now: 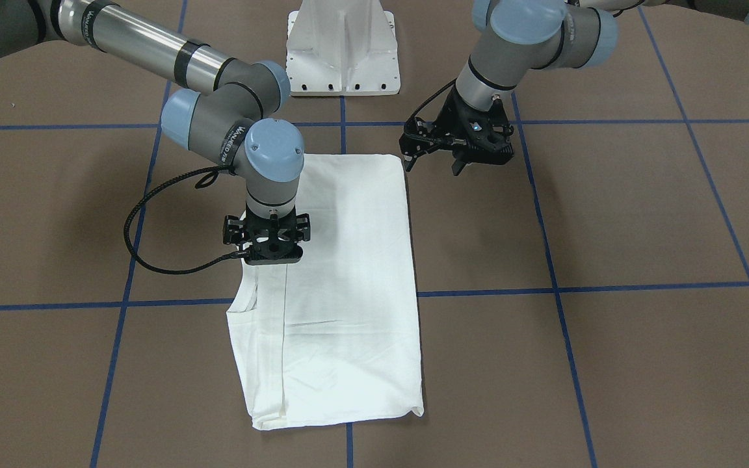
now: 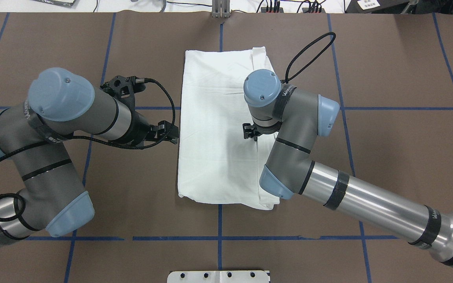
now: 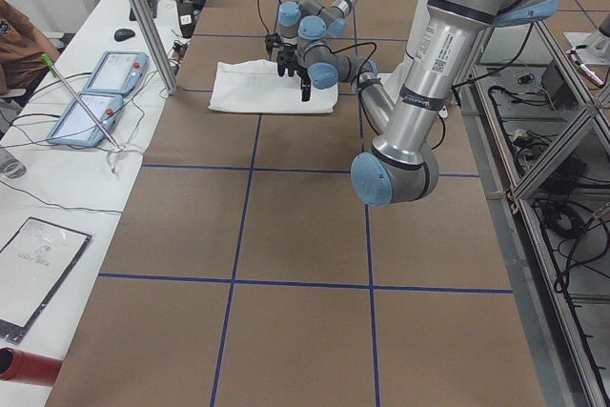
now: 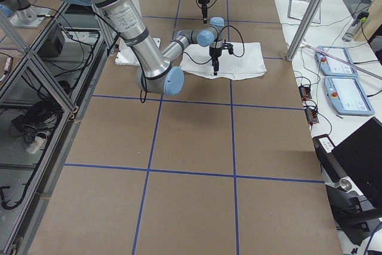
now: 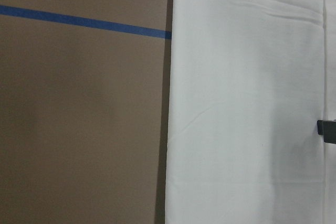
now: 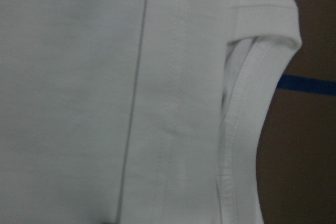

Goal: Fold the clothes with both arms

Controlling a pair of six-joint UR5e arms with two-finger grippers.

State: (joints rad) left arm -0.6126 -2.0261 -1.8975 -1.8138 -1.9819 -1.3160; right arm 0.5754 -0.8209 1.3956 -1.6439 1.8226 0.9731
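The table takes up most of the room, brown paper gridded with blue tape, and a white side desk of control tablets runs along one end. The right arm reaches in over the cloth, the left arm alongside it. The shirt lies flat mid-table, folded into a long white strip. It looks light and limp and would likely sag, so I'd pinch the corners or the hemmed edge. The right hand points down onto the strip's edge; it is open. The left hand hangs spread and empty, just beside the middle of a long edge.
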